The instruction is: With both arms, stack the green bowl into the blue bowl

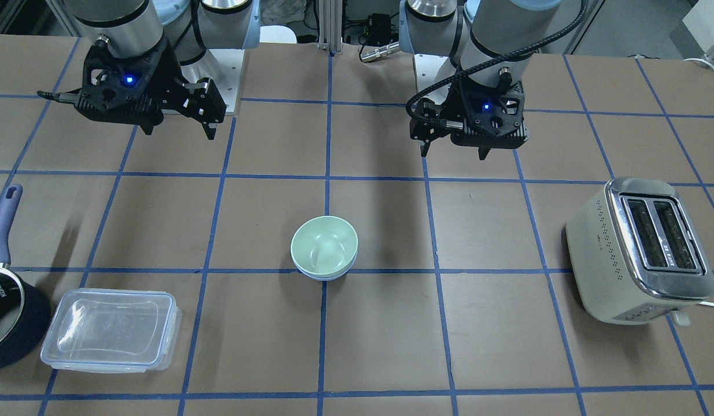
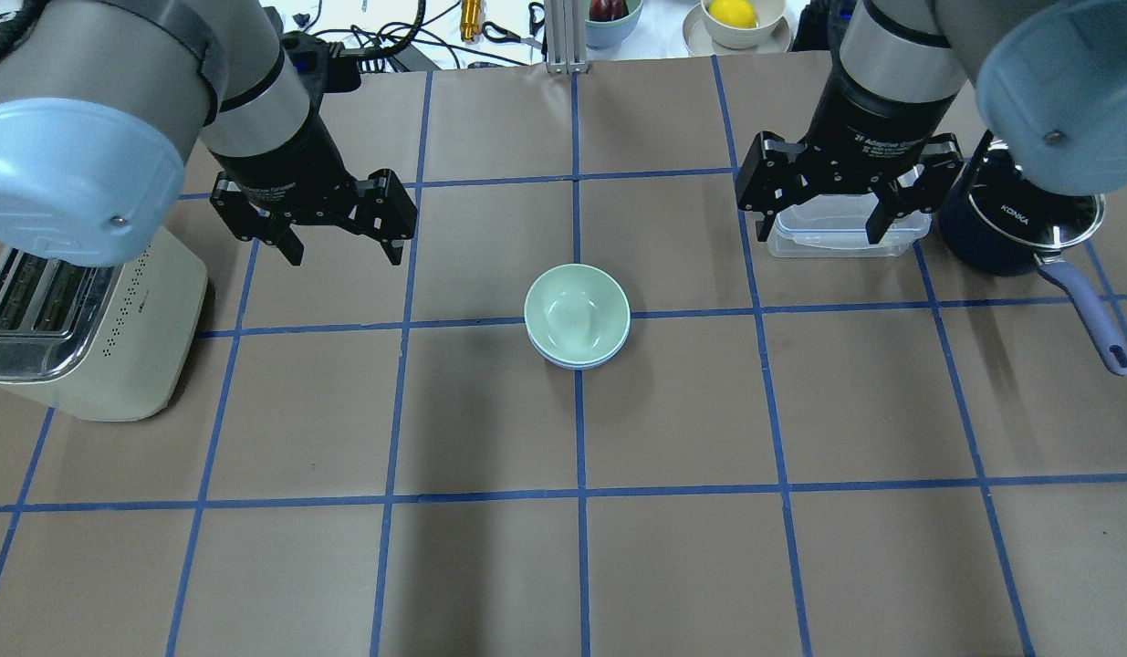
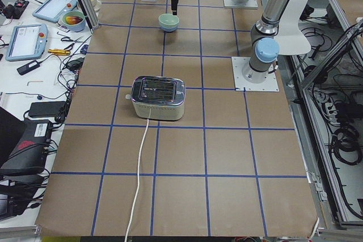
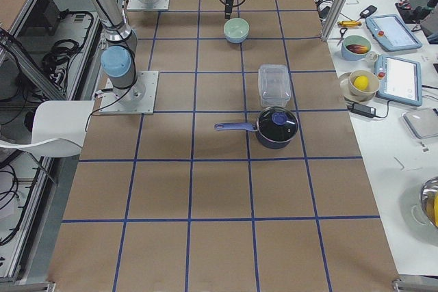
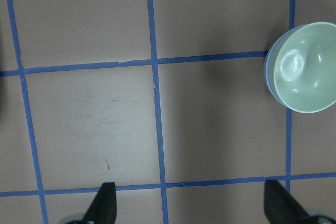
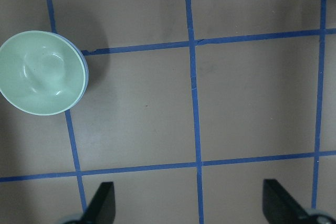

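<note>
The green bowl (image 1: 324,245) sits nested inside the blue bowl (image 1: 325,277) at the table's centre; only a thin blue rim shows under it. The stack also shows in the overhead view, green bowl (image 2: 577,310) over blue bowl (image 2: 577,363). My left gripper (image 2: 341,254) hovers open and empty, to the left of the bowls in the overhead view. My right gripper (image 2: 820,233) hovers open and empty to their right, over bare table. The left wrist view shows the green bowl (image 5: 307,66) at its right edge. The right wrist view shows the green bowl (image 6: 39,72) at its left edge.
A cream toaster (image 2: 79,319) stands on my left side of the table. A clear lidded container (image 1: 111,329) and a dark navy saucepan (image 1: 10,312) with a long handle stand on my right side. Bowls with fruit (image 2: 735,16) sit beyond the far edge.
</note>
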